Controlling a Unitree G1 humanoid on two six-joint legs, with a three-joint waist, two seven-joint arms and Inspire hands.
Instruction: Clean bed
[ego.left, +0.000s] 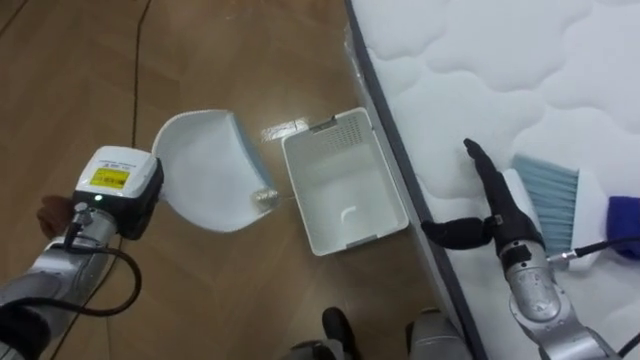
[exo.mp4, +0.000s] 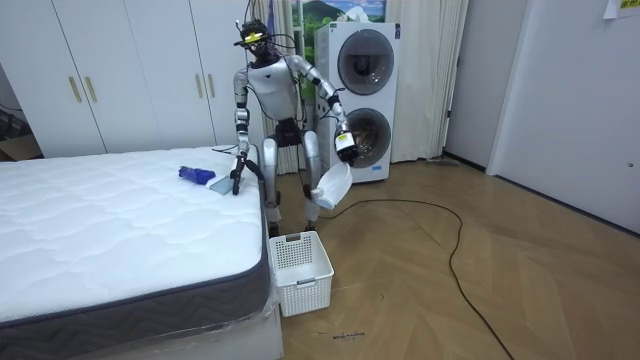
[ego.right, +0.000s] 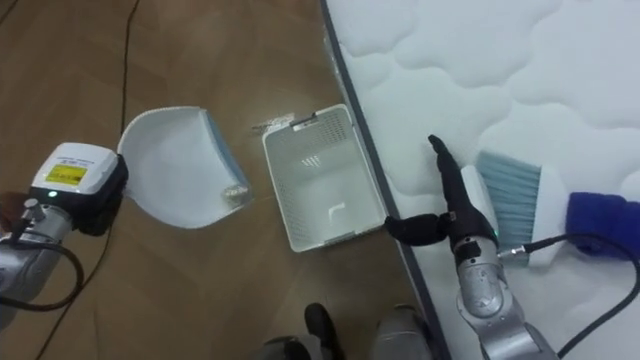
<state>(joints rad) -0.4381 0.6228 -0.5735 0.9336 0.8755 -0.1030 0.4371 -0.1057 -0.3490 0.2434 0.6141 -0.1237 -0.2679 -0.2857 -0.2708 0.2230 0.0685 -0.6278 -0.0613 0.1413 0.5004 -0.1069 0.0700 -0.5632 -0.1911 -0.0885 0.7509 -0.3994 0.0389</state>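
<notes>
Nothing legible is showing. A yellow sticker (ego.left: 110, 178) is sitting on the white box (ego.left: 138, 205) just behind the left hand (exo.mp4: 344, 143) — its print is coming out too small to read.

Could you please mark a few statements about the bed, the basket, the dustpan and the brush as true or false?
1. The basket stands on the floor beside the bed. True.
2. The dustpan lies on the bed. False: the left hand holds it above the floor, near the basket.
3. The right hand is closed round the brush. False: it rests open on the bed, beside the brush.
4. The brush lies on the bed. True.
</notes>
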